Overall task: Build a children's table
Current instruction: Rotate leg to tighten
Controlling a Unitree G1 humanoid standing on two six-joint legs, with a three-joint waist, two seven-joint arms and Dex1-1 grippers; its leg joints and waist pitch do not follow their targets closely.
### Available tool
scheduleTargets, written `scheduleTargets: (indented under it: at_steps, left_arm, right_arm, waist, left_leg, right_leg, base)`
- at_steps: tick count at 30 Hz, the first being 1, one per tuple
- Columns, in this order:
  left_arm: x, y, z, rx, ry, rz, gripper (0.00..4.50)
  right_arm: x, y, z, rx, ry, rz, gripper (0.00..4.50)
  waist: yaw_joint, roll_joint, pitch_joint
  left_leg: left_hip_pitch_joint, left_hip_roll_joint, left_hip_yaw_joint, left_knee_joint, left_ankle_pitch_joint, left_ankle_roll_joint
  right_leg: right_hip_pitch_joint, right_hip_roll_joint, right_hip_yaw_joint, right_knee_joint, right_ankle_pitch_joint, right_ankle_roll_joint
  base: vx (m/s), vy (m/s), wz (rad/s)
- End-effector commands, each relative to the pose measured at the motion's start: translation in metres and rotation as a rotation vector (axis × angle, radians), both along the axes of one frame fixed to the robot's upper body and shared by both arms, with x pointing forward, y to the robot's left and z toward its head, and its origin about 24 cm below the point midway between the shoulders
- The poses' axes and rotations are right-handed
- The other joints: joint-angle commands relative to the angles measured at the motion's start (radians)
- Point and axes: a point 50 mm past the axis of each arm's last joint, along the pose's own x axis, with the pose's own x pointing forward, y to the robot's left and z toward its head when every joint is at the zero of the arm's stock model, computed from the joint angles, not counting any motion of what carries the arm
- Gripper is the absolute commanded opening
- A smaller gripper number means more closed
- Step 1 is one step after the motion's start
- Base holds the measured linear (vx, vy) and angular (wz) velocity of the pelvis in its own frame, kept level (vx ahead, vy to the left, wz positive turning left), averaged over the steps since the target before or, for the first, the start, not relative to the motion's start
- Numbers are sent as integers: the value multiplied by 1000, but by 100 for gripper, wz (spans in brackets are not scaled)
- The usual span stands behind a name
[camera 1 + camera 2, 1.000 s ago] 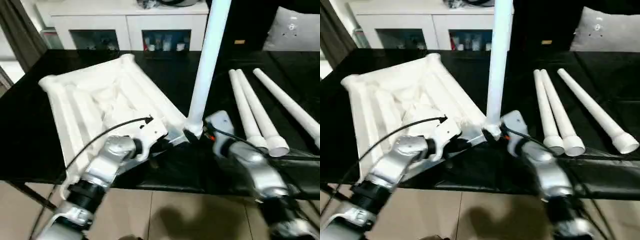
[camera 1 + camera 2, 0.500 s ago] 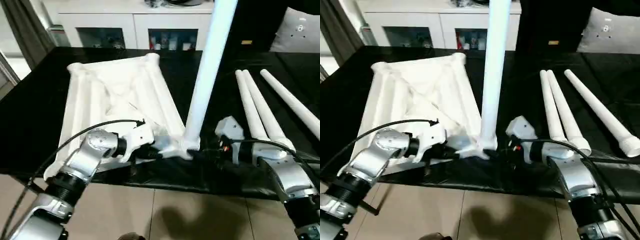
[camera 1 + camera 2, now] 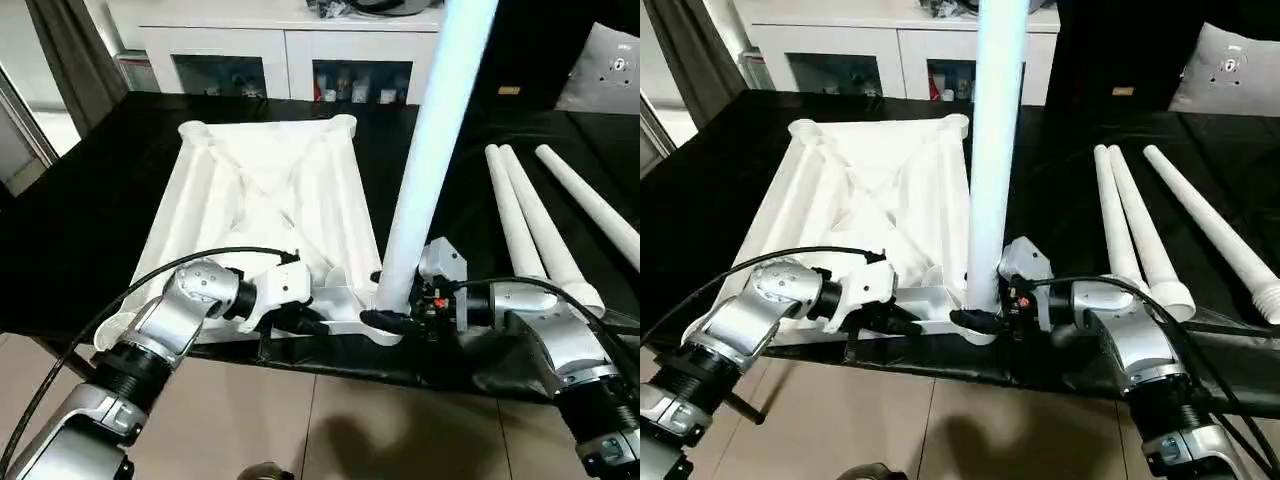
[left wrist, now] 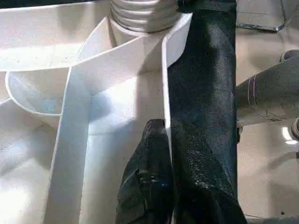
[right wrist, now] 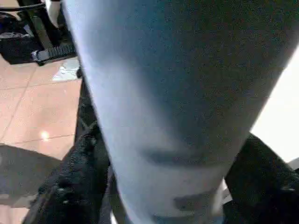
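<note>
The right gripper (image 3: 975, 320) is grasping the foot of the standing leg (image 3: 992, 150), fingers either side of it. The left gripper (image 4: 164, 154) is clenched on a thin rib of the upturned tabletop (image 3: 265, 200), which is lying on the black table (image 3: 90, 210). If either grip is slipping, the leg could be tilting in its corner socket (image 3: 375, 325) — jamming or toppling toward the three spare legs (image 3: 1150, 235) lying side by side.
</note>
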Motion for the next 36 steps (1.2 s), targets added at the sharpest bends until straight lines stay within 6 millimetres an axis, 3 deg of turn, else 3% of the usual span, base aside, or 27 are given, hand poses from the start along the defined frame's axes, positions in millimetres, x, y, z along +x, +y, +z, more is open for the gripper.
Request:
scheduleTargets:
  at_steps: [1,5,18,20,22,23,24,25,28,30,32,33,36]
  left_arm:
    - [-8,-5,-11,54,44,-75,0]
    - [-8,-4,-12,58,46,-74,0]
    - [-14,-9,-14,-39,110,23,0]
    - [-13,-19,-12,-121,137,160,0]
    - [-7,-31,-10,-193,145,298,0]
    - [-5,-35,-9,-211,148,337,0]
    - [-4,-37,-9,-215,148,351,0]
    - [0,-44,-10,-224,142,429,0]
    - [10,-53,-8,-236,110,556,0]
    - [17,-62,-2,-261,73,637,0]
    - [18,-66,1,-273,66,653,0]
    - [17,-69,3,-278,60,651,0]
    - [16,-67,0,-229,20,626,0]
  right_arm:
    - [1,3,1,1,10,20,305]
    - [0,2,-3,-10,26,25,277]
    - [-5,10,-25,-15,129,-90,267]
    - [6,26,-31,-5,131,-273,267]
    - [19,39,-34,18,145,-442,267]
    - [23,44,-35,27,153,-503,267]
    - [25,46,-35,28,155,-523,267]
    - [32,54,-38,36,170,-613,267]
    - [40,61,-41,21,169,-741,267]
    - [47,64,-42,13,136,-833,267]
    - [49,64,-43,31,154,-866,267]
    - [50,65,-43,62,179,-875,323]
    - [50,60,-40,87,164,-869,343]
  waist:
    - [-2,-15,-62]
    - [-2,-14,-63]
    - [-7,-11,-62]
    - [-20,-8,-53]
    - [-48,-8,-39]
    - [-55,-8,-37]
    - [-61,-17,-36]
    - [-74,-14,-38]
    - [-83,-15,-37]
    - [-83,-14,-38]
    - [-79,-18,-43]
    - [-78,-16,-46]
    - [-71,-14,-52]
  left_leg:
    - [16,92,-37,-63,-102,116]
    - [15,91,-38,-61,-88,119]
    - [16,91,-39,-65,-109,109]
    - [17,91,-41,-74,-160,81]
    - [22,85,-47,-86,-275,18]
    - [25,82,-48,-88,-304,2]
    - [29,80,-49,-89,-324,-9]
    - [29,77,-53,-87,-341,-25]
    - [34,77,-50,-87,-345,-18]
    - [34,76,-49,-86,-332,-16]
    - [27,79,-47,-87,-291,-3]
    - [25,81,-44,-86,-261,10]
    - [19,81,-41,-81,-187,51]
  right_leg:
    - [40,-116,60,-67,-6,-228]
    - [40,-115,60,-65,10,-224]
    - [39,-115,59,-67,-2,-232]
    - [36,-114,59,-75,-76,-231]
    - [39,-118,58,-91,-277,-217]
    - [39,-118,57,-96,-337,-205]
    - [36,-118,58,-102,-385,-192]
    - [35,-123,61,-110,-450,-165]
    - [24,-117,66,-116,-431,-157]
    - [24,-118,65,-117,-414,-161]
    - [32,-117,67,-112,-339,-168]
    - [33,-116,69,-104,-271,-182]
    - [40,-116,67,-94,-145,-203]
  base:
    - [0,0,0]
    - [0,0,0]
    - [0,0,0]
    - [0,0,0]
    - [0,0,0]
    - [0,0,0]
    - [0,0,0]
    - [0,0,0]
    - [0,0,0]
    - [0,0,0]
    - [0,0,0]
    - [0,0,0]
    - [0,0,0]
